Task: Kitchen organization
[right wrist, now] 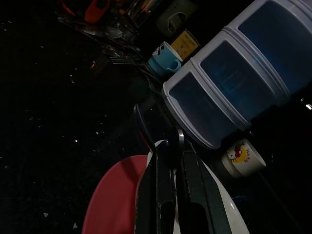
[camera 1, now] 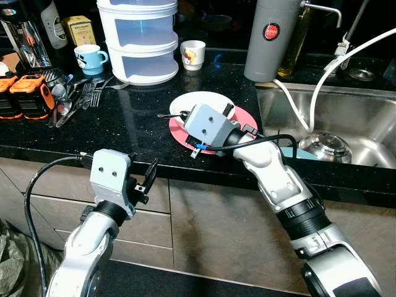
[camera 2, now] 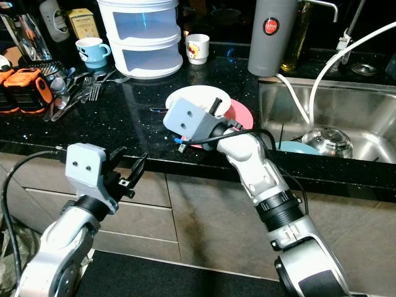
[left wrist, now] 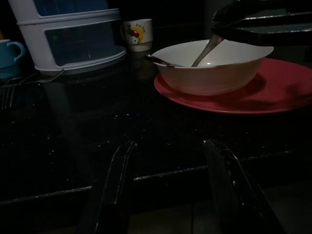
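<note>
A white bowl (camera 1: 201,102) sits on a red plate (camera 1: 249,121) near the counter's front edge, left of the sink. My right gripper (right wrist: 173,165) hovers over the bowl, shut on the handle of a metal spoon (left wrist: 204,50) whose tip rests inside the bowl (left wrist: 209,73). A second utensil (left wrist: 161,61) lies across the bowl's rim. My left gripper (camera 1: 143,179) stands open and holds nothing, just in front of the counter edge and slightly above it, left of the plate (left wrist: 282,92).
At the back stand stacked white containers (camera 1: 139,37), a blue mug (camera 1: 90,59), a white cartoon mug (camera 1: 193,54) and a grey flask (camera 1: 269,40). Loose forks (camera 1: 86,96) lie at left. The steel sink (camera 1: 365,117) holds a metal lid (camera 1: 325,145).
</note>
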